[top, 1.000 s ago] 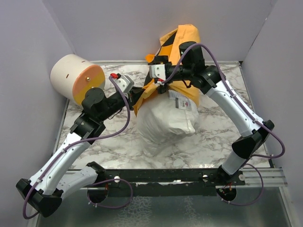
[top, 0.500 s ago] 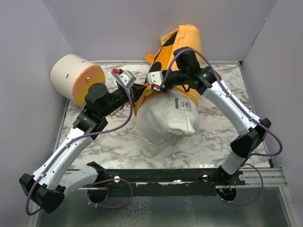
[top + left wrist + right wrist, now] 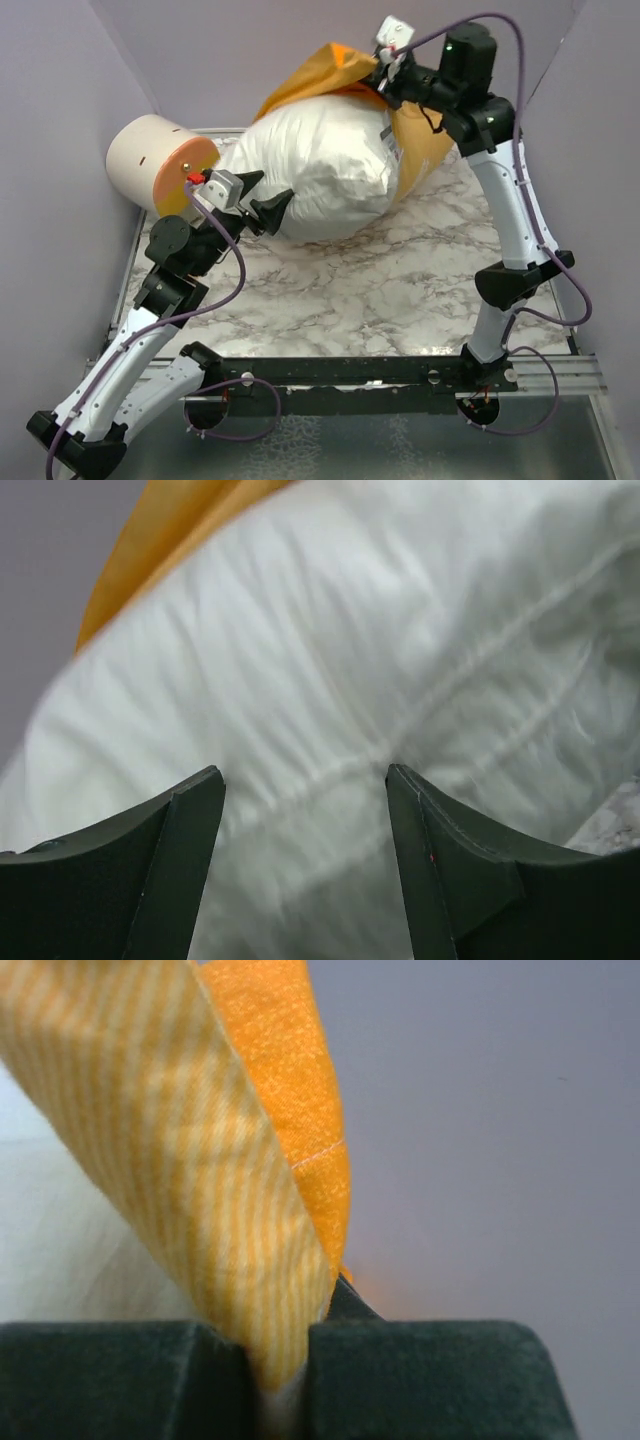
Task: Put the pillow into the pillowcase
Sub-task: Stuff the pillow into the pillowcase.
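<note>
Far left: cream-and-orange cylinder (image 3: 150, 165), not my job. My L gripper (image 3: 268, 207) is released, jaws apart, nosed up to the pillow (image 3: 325, 160) w/o pinching it. Pillow looks plump, soft, prob. light but bulky. It'll squash, so I'd take a fold or corner, not the belly. Its right end sits in the pillowcase (image 3: 310, 75). Case is thin, floppy, prob. slippery, so the hem's the hold. My R gripper (image 3: 388, 72), raised high, is clenched on that hem.

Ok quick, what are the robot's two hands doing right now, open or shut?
Left gripper: open, holding nothing, jaws apart right at the pillow.
Right gripper: shut on the orange edge of the pillowcase.
</note>
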You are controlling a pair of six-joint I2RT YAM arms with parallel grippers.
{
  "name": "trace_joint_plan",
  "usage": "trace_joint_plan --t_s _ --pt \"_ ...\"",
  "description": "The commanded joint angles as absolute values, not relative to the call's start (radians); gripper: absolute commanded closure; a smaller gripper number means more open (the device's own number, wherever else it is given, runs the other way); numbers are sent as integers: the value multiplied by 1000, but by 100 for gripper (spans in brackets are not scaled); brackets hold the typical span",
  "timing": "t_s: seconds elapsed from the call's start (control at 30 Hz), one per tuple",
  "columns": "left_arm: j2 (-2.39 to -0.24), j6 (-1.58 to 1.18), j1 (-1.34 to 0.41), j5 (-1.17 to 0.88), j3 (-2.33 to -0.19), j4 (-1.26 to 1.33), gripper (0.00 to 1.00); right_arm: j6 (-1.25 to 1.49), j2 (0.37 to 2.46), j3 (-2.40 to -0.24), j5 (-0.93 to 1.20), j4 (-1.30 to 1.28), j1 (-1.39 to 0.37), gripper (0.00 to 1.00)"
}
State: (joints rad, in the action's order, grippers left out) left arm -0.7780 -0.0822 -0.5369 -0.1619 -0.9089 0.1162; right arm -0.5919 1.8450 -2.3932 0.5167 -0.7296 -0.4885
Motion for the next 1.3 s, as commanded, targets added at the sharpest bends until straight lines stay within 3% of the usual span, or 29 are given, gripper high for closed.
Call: trace_joint_plan --t_s 0.0,0.13,0.37,0.43,0.57,0.63,0.7,0.9,1.17,1.27 --pt "-759 -112 -513 -35 -837 162 30 -349 1783 -2567 521 -406 -373 99" --pt "-751 -181 -446 12 -801 200 28 -191 1757 -2531 653 -352 -203 99" --pt "-771 -337 -275 -11 -725 245 28 21 1640 -2177 908 -198 54 100" --pt "-819 -458 -186 -129 -681 311 28 110 1642 -2136 969 -136 133 100" --pt "-1012 -789 -66 -458 -562 708 30 222 1652 -2085 1046 -50 220 99" --pt "-1103 -913 -77 -491 -536 907 29 233 1651 -2064 1056 -42 230 99" --pt "-1177 -988 -119 -499 -517 1085 21 239 1649 -2044 1053 -32 232 99" --pt "-1335 -850 -360 -441 -535 1239 15 299 1679 -2059 1048 0 232 99" --pt "-1722 -1014 -394 -481 -504 1766 1 351 1741 -2146 1046 -14 232 99" --pt "-1802 -1021 -438 -428 -534 1775 1 371 1759 -2168 1046 -10 232 99"
